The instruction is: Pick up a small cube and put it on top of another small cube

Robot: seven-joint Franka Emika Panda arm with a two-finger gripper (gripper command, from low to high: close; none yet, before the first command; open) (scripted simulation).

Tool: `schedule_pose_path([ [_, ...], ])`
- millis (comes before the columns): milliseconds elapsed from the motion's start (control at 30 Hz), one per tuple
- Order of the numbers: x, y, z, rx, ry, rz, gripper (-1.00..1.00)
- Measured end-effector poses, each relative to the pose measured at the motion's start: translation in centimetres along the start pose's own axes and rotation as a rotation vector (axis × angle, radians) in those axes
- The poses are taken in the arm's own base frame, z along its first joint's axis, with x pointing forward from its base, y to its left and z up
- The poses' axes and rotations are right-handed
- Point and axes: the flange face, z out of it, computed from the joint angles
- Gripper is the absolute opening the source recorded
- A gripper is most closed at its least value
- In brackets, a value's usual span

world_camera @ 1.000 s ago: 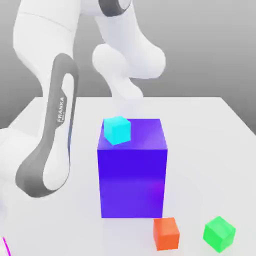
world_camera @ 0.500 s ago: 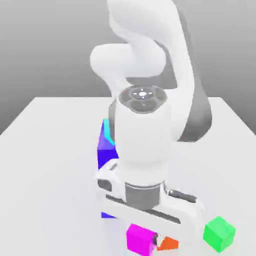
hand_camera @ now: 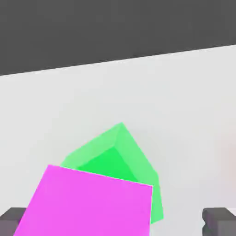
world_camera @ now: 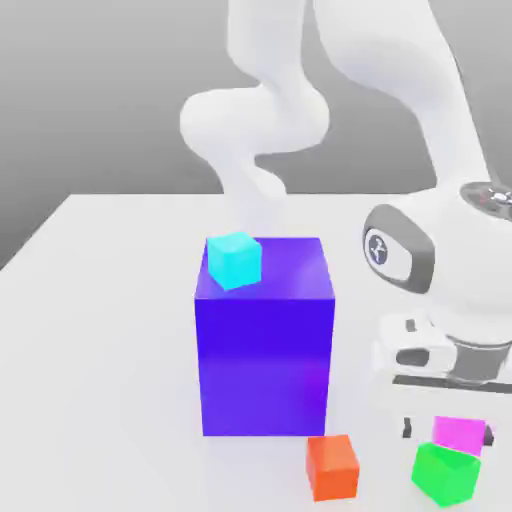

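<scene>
The magenta-pink small cube [world_camera: 459,433] sits on top of the green small cube [world_camera: 441,474] near the front of the table, at the exterior view's right. It is turned at a different angle from the green one. My gripper [world_camera: 447,432] hangs straight above them, open, with its fingers [world_camera: 407,428] on either side of the pink cube. In the hand view the pink cube [hand_camera: 87,203] covers part of the green cube [hand_camera: 120,147]. One dark fingertip [hand_camera: 219,221] stands well apart from the pink cube.
A big blue-purple block [world_camera: 265,350] stands mid-table with a cyan small cube [world_camera: 234,260] on its top corner. An orange small cube [world_camera: 332,466] lies in front of the block, just left of the green cube. The white table [world_camera: 100,330] spreads to the exterior view's left.
The arm swung from the table's front middle to the exterior view's right, carrying the pink cube. The cube now rests on the green cube and the fingers have spread apart.
</scene>
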Motion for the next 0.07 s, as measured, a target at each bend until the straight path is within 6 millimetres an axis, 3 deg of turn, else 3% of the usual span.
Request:
schedule_pose_path([
  [67, 0.0, 0.0, -2.5, 0.000, 0.000, 0.000, 1.00],
])
